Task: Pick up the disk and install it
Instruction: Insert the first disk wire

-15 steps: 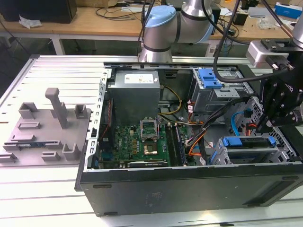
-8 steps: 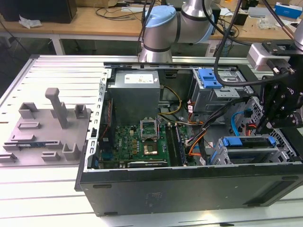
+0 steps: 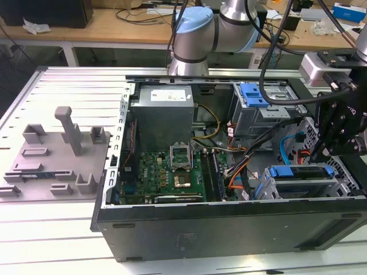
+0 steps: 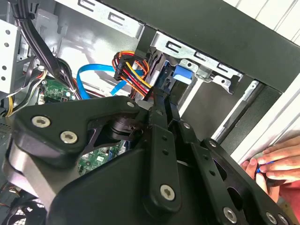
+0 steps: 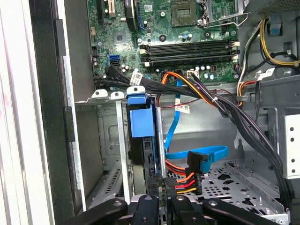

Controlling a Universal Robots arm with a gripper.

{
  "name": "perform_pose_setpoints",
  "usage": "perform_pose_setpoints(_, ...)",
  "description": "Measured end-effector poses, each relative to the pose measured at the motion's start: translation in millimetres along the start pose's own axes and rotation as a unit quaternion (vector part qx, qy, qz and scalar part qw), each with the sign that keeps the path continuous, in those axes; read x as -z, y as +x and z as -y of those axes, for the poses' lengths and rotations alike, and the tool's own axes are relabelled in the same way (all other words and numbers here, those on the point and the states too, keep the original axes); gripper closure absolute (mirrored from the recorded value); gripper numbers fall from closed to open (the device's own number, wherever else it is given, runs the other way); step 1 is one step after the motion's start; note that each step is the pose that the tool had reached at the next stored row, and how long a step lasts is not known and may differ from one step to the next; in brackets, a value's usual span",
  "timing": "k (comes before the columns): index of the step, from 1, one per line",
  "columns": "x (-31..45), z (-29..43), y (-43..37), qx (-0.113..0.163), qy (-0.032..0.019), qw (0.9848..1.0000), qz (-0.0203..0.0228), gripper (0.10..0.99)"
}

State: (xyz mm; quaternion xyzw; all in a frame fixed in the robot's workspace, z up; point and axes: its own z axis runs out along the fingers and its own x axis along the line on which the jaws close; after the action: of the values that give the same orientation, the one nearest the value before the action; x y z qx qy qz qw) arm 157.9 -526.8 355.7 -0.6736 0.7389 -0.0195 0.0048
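Jaws closed around power connector (image 5: pixel 140 123)

A: Any legible txt, labels, nos.?
B: None readable. White sticker on the grey power supply (image 3: pixel 163 94), upper centre of the exterior view, has print, but too small to make out.
A: Motherboard (image 5: pixel 187 33)?
B: Small white markings at top of the first wrist view, can't read. White cable tag (image 5: pixel 183 108) mid-frame, same.

Matt black metal case (image 3: pixel 229 229), glossy blue plastic disk (image 5: pixel 140 119).
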Motion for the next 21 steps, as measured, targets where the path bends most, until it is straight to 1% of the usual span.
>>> perform_pose_setpoints(12,-2.7,0.7,2.6,0.0,-0.0001,1.0,-0.0004,0.922)
perform_pose_setpoints(21,-4.9,0.8,3.2,0.0,-0.0001,1.0,-0.0004,0.922)
